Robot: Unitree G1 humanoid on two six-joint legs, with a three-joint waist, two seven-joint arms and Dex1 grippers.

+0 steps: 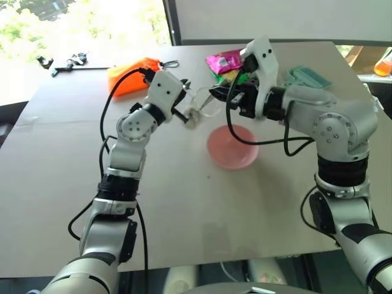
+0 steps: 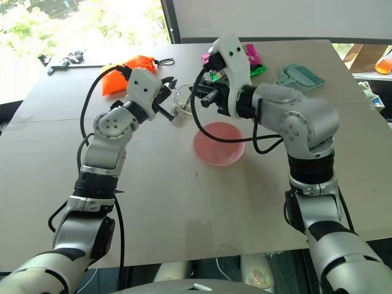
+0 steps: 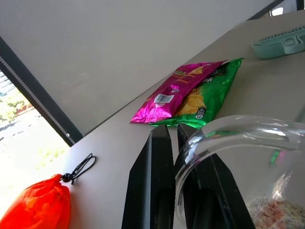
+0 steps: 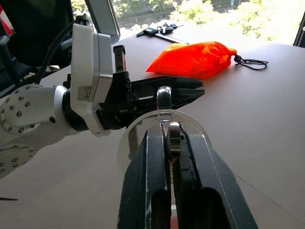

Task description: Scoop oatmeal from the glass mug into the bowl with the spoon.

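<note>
My left gripper is shut on the handle of the glass mug, which it holds tilted just beyond and to the left of the pink bowl. Pale oatmeal lies in the mug's bottom. My right gripper comes from the right, shut on the silver spoon. The spoon's head reaches down into the mug. The bowl's inside looks bare.
An orange drawstring bag lies at the back left of the table. Pink and green snack packets lie behind the mug, a teal scoop-shaped container at the back right. Keys and small tools sit near the far left edge.
</note>
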